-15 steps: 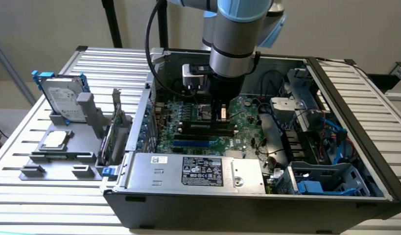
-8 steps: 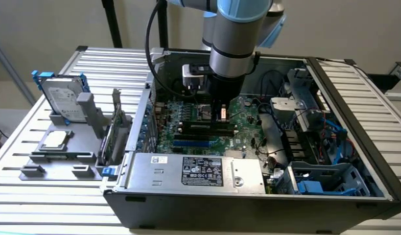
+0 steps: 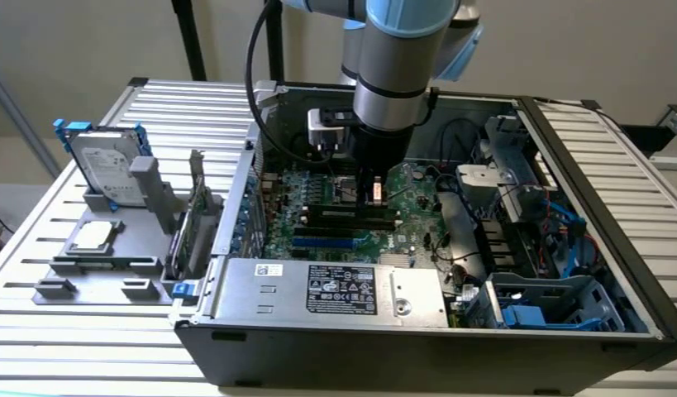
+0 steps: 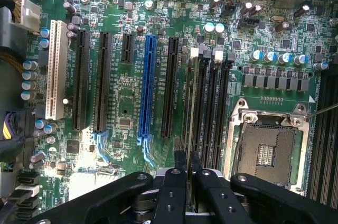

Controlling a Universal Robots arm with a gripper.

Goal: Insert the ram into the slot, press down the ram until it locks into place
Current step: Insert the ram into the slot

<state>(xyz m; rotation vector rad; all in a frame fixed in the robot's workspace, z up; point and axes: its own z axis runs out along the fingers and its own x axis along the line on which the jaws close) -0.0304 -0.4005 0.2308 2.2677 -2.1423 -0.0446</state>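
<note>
My gripper [image 4: 187, 156] reaches down into the open computer case [image 3: 603, 157], over the motherboard's bank of long black slots [image 4: 214, 108]. Its two black fingers [image 4: 178, 174] stand close together, shut on the ram [image 4: 189, 108], a thin dark-green stick seen edge-on. The ram runs along the outermost slot of the bank, on the side of the black expansion slot [image 4: 170, 86]. Pale end clips [image 4: 206, 53] mark the far ends of the slots. I cannot tell whether the ram is seated or just above its slot. In the exterior view the gripper [image 3: 371, 198] hangs over the same slots [image 3: 344, 217].
A blue expansion slot [image 4: 146, 86] and a white one [image 4: 57, 71] lie beside the ram slots; the processor socket [image 4: 266, 150] is on the other side. The power supply [image 3: 327, 289] and cables [image 3: 470, 240] crowd the case. A hard drive [image 3: 107, 169] stands on a grey holder outside.
</note>
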